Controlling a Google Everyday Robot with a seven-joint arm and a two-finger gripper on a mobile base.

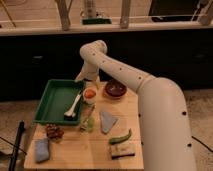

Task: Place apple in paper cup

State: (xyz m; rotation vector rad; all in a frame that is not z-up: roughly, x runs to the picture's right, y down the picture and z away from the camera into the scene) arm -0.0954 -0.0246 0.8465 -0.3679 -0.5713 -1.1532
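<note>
**Tool** (87,80): hangs nose-down from the wrist over the far part of the counter (85,154). I cannot tell whether it is wide or narrow. Nothing orange shows in it.

**Apple** (90,93): lies just below the tool, a shade toward the camera. It sits inside the white rim of the paper cup (90,100). I judge the line from tool to apple to be close to vertical, so the coming move is best made straight up, with no sideways sweep across the rim.

**Axes:** the apple is round and has no long axis to speak of. Which way its stem points is too small to tell. The cup stands upright with its mouth up.

**Neighbours:** the cup is just beside the right wall of the green tray (50,86). The dark bowl (115,89) is near on its other side. The clear glass (88,123) stands nearer the camera, apart from the cup.
</note>
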